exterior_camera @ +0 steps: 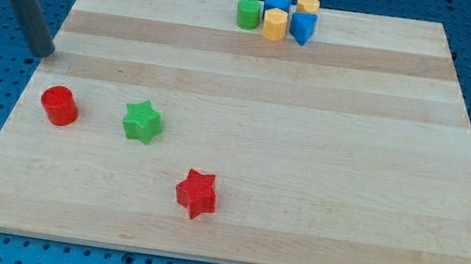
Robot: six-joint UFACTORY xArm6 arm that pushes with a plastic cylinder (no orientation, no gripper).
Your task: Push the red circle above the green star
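The red circle [60, 106] sits near the board's left edge, in the lower half. The green star [141, 123] lies just to its right, with a gap between them. My tip [45, 54] touches down at the board's left edge, above and slightly left of the red circle, apart from it. The rod slants up to the view's top left.
A red star [196, 193] lies below and right of the green star. At the top edge a green cylinder [250, 12], a yellow block [275, 25], two blue blocks [303, 27] [278, 4] and another yellow block [308, 6] cluster together. The wooden board [324, 164] rests on a blue pegboard.
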